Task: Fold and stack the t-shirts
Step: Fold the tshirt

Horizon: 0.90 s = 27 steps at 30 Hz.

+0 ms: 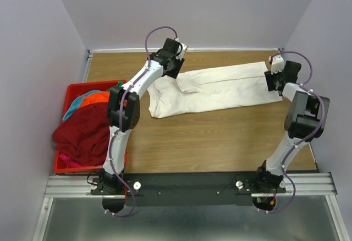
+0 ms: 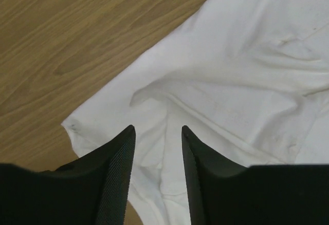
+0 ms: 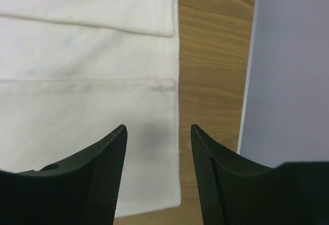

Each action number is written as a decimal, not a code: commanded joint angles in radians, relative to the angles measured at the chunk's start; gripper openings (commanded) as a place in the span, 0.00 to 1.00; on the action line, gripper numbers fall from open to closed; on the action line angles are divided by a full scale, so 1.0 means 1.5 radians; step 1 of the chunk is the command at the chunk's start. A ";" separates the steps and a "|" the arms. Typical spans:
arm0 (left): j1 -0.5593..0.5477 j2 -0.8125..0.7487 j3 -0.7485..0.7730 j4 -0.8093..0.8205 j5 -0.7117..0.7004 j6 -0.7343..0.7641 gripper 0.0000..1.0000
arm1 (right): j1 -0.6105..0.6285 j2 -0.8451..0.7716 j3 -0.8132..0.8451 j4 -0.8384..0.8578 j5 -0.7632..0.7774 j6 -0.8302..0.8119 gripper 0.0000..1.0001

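Wooden table (image 1: 220,142): left gripper (image 2: 158,128) and right gripper (image 3: 159,127) both hover open over the white t-shirt (image 1: 220,89). If you pinch only one layer, your fold likely spills.

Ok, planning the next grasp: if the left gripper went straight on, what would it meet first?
Probably the white t-shirt: the left gripper, open, points at its rumpled cloth near a corner; depth is unclear.

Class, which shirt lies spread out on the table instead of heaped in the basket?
The white t-shirt: it alone lies stretched across the table; the dark red shirt, orange shirt and teal shirt are heaped in the red basket.
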 commanded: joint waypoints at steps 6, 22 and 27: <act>0.012 -0.135 -0.054 0.119 -0.107 -0.044 0.67 | 0.026 -0.142 -0.107 -0.085 -0.273 -0.080 0.65; 0.011 -0.652 -0.724 0.386 0.019 -0.058 0.68 | 0.444 0.059 0.245 -0.331 -0.203 0.013 0.68; 0.012 -0.691 -0.771 0.409 0.003 -0.038 0.68 | 0.487 0.160 0.361 -0.332 -0.126 0.055 0.59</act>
